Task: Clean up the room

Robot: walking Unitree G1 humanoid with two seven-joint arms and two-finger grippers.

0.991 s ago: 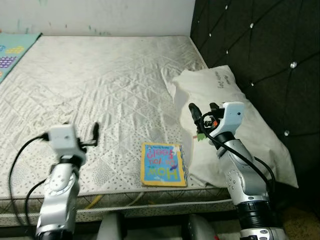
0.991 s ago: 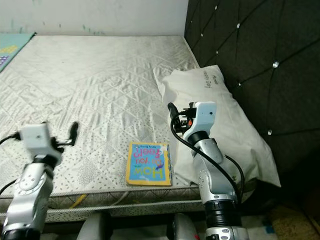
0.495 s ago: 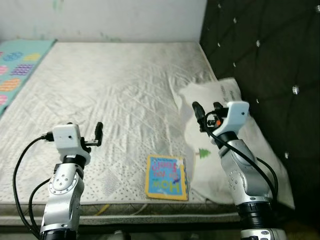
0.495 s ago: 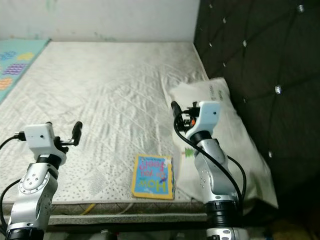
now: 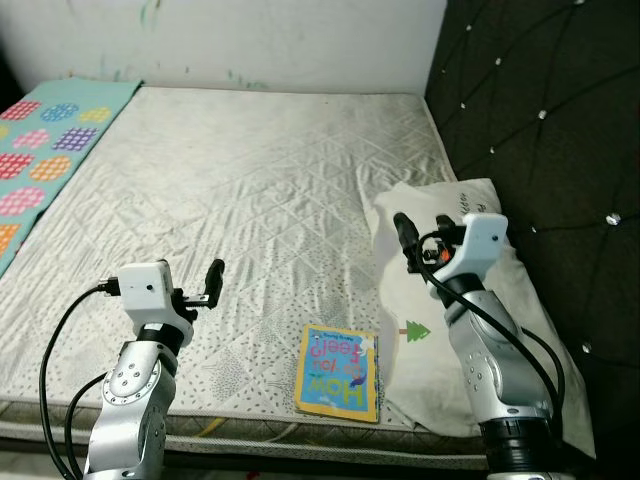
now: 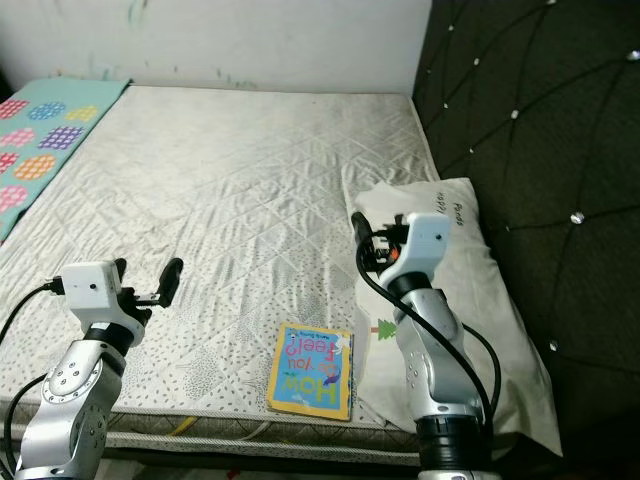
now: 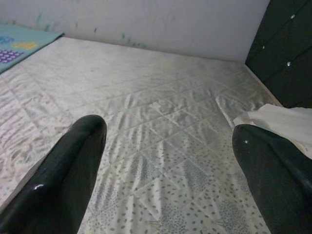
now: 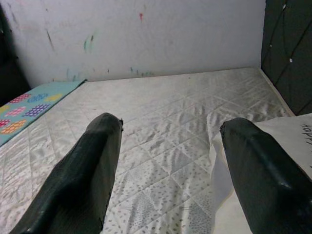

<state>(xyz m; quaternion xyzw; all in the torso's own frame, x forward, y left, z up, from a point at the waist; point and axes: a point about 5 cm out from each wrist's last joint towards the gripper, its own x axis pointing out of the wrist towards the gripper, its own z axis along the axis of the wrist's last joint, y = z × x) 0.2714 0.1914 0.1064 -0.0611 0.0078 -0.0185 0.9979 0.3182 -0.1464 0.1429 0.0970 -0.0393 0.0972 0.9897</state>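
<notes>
Left eye view: the book (image 5: 339, 372) lay flat at the near edge of the mattress (image 5: 250, 190), its right side just beside the pillow (image 5: 470, 330). You had the left claw (image 5: 205, 287) raised over the mattress left of the book, and the right claw (image 5: 412, 240) raised over the pillow's inner edge. Neither touched anything.

Right eye view: same layout; the patterned mat (image 6: 45, 150) ran along the mattress's far left side. Risk, as I judged it: the book sat so close to the edge that a push from above could slide it off the bed.

Left wrist view: the fingers (image 7: 58, 180) stood wide apart with nothing between them, quilted mattress beyond. A flat book offers no lip, so the tips might dig into the cover and skid.

Right wrist view: the fingers (image 8: 78, 175) were likewise spread and empty, with pillow cloth near one. Closing there could catch fabric instead of the book.
</notes>
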